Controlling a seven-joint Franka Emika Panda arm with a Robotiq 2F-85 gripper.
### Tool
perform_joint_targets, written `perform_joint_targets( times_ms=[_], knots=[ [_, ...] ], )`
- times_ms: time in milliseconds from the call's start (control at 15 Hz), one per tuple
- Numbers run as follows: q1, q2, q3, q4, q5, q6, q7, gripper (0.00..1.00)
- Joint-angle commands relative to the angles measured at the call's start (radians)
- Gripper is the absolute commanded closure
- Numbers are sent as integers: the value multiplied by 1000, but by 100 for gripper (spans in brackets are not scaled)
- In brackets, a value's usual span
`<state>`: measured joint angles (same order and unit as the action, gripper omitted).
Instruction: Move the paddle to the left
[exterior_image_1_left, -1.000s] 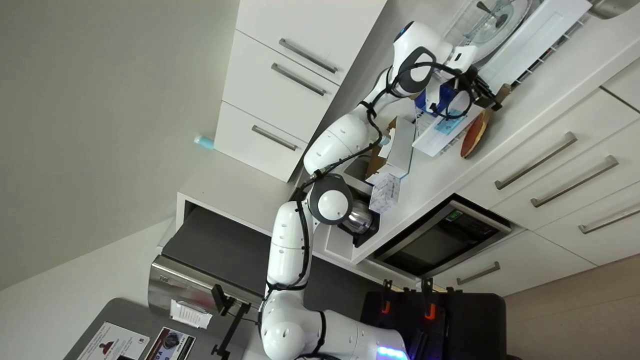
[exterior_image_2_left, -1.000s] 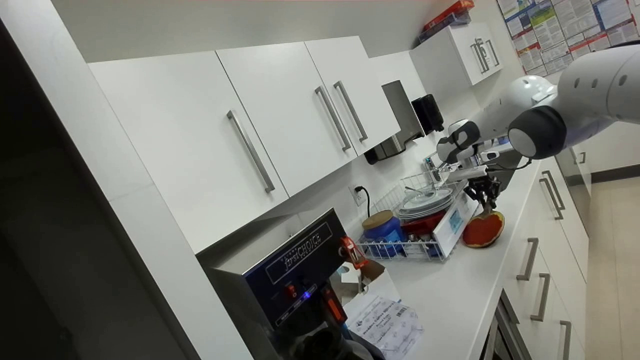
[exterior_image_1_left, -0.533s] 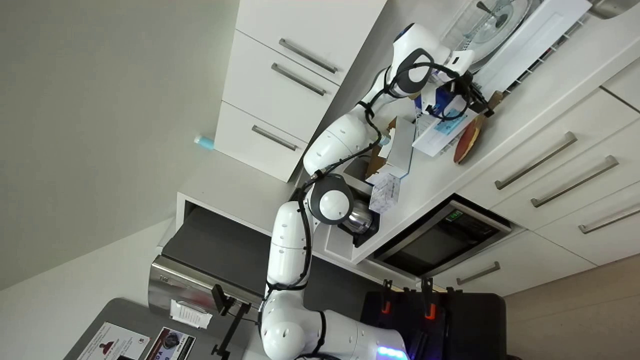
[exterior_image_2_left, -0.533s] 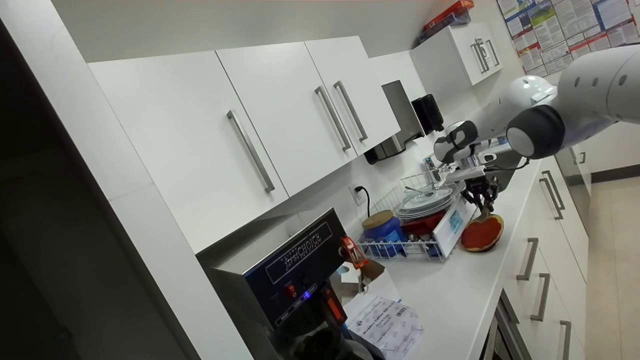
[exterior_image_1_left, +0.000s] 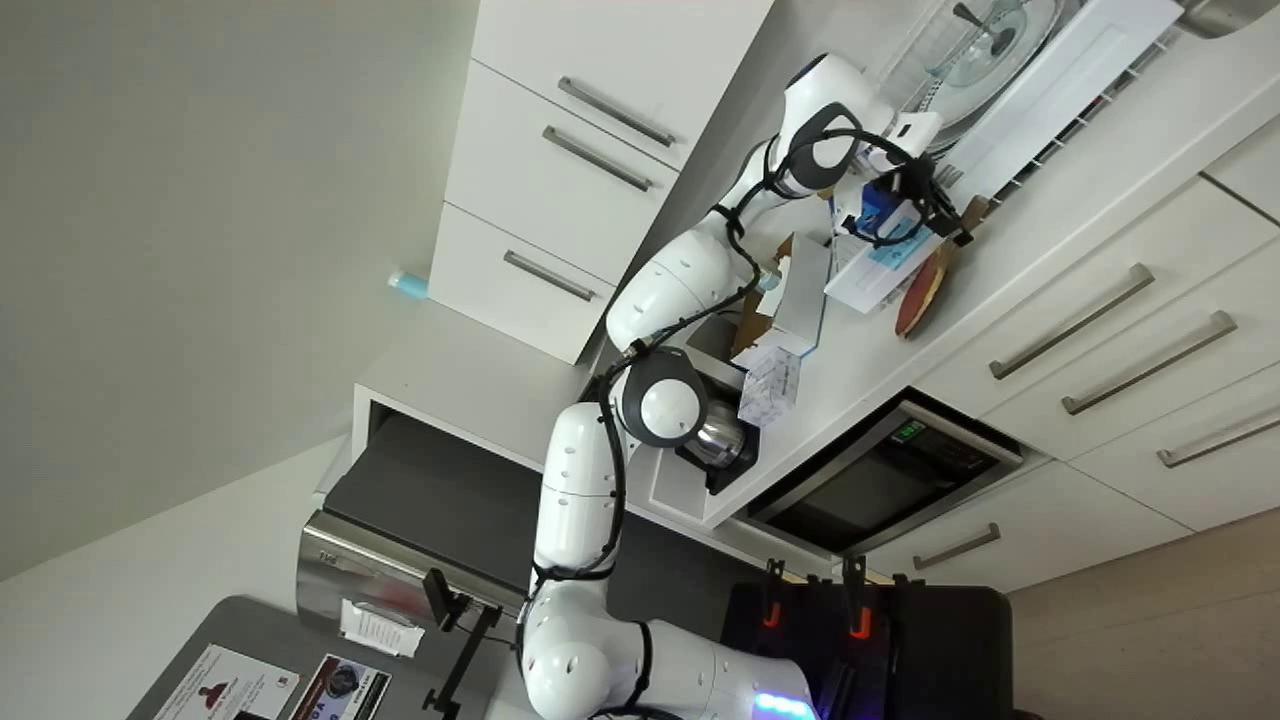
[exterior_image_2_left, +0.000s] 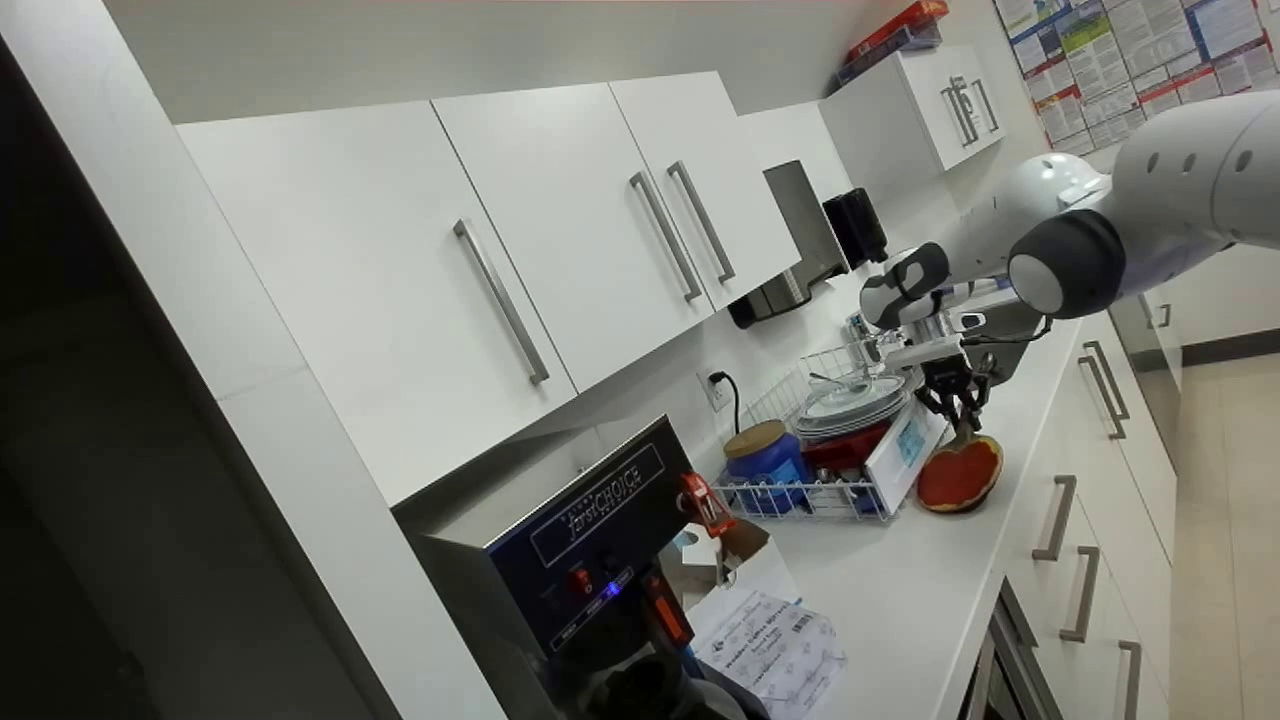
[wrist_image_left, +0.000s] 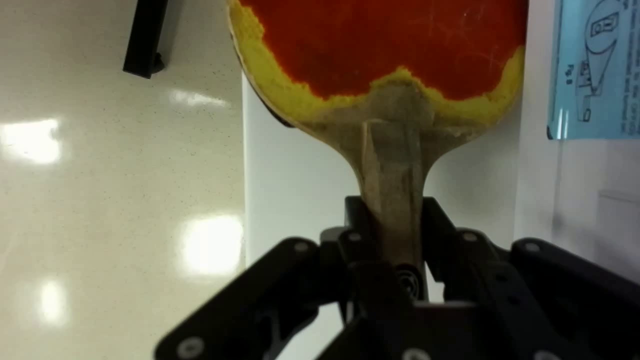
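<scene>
The paddle has a round orange-red face with a yellow border and a wooden handle; its face shows in both exterior views (exterior_image_1_left: 920, 297) (exterior_image_2_left: 960, 474) and fills the top of the wrist view (wrist_image_left: 390, 45). My gripper (exterior_image_1_left: 966, 222) (exterior_image_2_left: 966, 412) is shut on the paddle's handle, one finger on each side in the wrist view (wrist_image_left: 392, 212). The face hangs below the fingers, tilted, beside the dish rack. I cannot tell whether its lower rim touches the white counter (exterior_image_2_left: 880, 590). The handle's end is partly hidden by the gripper.
A wire dish rack (exterior_image_2_left: 830, 503) with plates, a blue jar (exterior_image_2_left: 768, 458) and a white board with a blue label (exterior_image_2_left: 907, 447) stands beside the paddle. A cardboard box (exterior_image_1_left: 800, 290) and a white printed packet (exterior_image_2_left: 775, 645) lie further along. The counter's front edge (exterior_image_2_left: 985, 600) is close.
My gripper has moved along the counter with the paddle in it, down and to the left in both exterior views. The grip has stayed shut and the other objects have not moved.
</scene>
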<state>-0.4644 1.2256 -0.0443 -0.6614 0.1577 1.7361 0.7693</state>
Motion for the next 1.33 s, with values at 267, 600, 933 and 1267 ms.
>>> perform_joint_targets(
  times_ms=[267,600,933,1267],
  knots=[
    [37,-12,13,-11,-4,-43,-10,92],
    [52,-11,11,-15,-17,-74,-16,92],
    [70,-11,17,-20,-30,-94,-24,92],
    [87,-12,32,-27,-18,-94,-52,92]
  ],
)
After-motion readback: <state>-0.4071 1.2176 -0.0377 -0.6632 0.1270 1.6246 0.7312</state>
